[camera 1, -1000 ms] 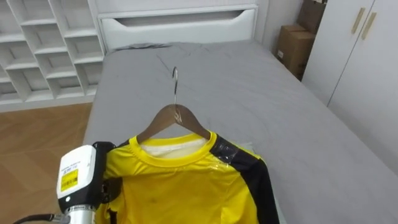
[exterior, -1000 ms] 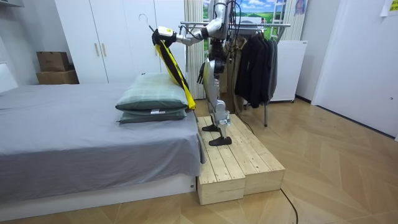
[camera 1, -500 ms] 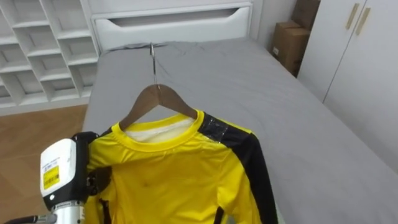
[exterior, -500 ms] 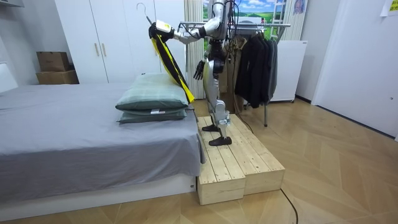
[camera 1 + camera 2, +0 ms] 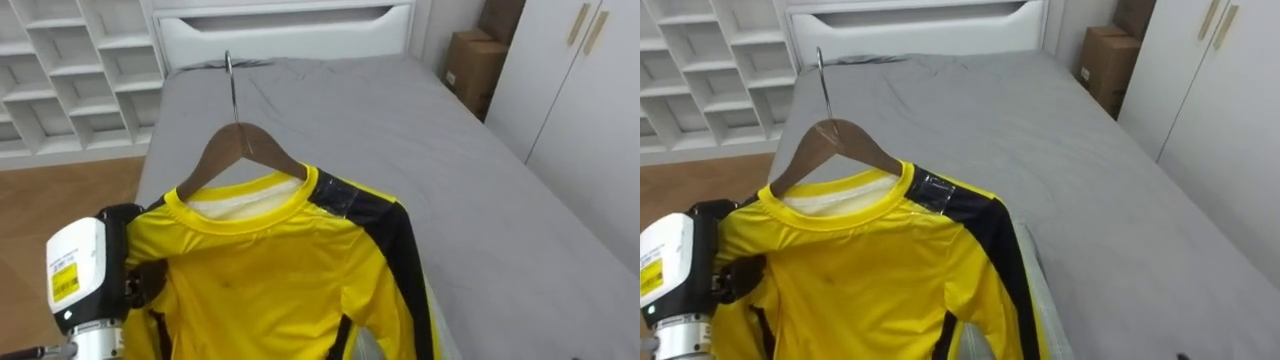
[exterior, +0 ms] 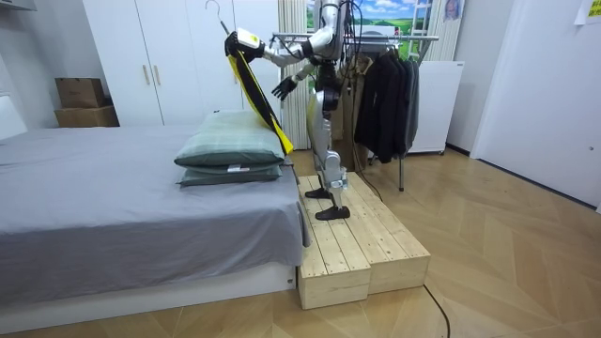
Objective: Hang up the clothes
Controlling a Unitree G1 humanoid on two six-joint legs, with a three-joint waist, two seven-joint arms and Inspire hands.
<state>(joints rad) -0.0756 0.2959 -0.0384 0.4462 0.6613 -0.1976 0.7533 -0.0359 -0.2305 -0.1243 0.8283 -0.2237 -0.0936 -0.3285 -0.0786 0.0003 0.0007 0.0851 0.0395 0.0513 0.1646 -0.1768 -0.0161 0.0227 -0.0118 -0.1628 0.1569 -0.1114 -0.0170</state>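
While the left hand (image 5: 138,285) grips the yellow shirt (image 5: 270,280), the right hand (image 6: 282,87) has fingers wide.

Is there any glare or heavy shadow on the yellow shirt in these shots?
Left eye view: the shirt is evenly lit, with a pale sheen only on its black shoulder patch; the left hand gripping its edge looks dark against the yellow. Room view: soft, even light, with a thin shadow under the pillows on the bed.
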